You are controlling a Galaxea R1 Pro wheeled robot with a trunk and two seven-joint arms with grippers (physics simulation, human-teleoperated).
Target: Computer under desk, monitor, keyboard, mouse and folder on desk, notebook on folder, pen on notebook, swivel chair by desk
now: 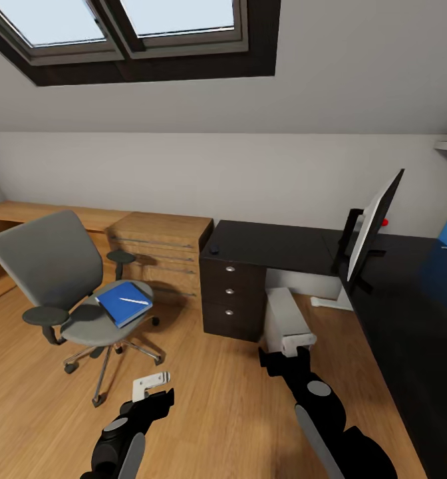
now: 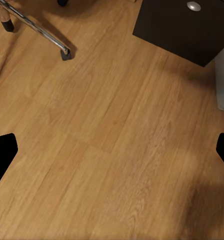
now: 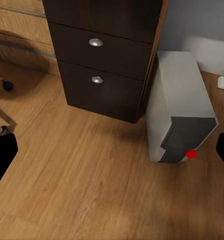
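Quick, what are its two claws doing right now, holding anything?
Left gripper: open, holding nothing, above bare floor.
Right gripper: open, holding nothing, near the computer.

Left gripper (image 1: pixel 155 388) hung over bare floor (image 2: pixel 112 150), fingers wide apart; swivel chair (image 1: pixel 64 279) stood beyond fingertips, to left. Folder (image 1: pixel 124 303) lay on chair seat, pen (image 1: pixel 134 301) on folder. Right gripper (image 1: pixel 287 356), fingers wide apart, pointed at computer (image 3: pixel 179 112), standing under desk (image 1: pixel 277 246) beside drawer unit (image 3: pixel 104 55). Monitor (image 1: pixel 373 226) stood on desk, right of fingers.
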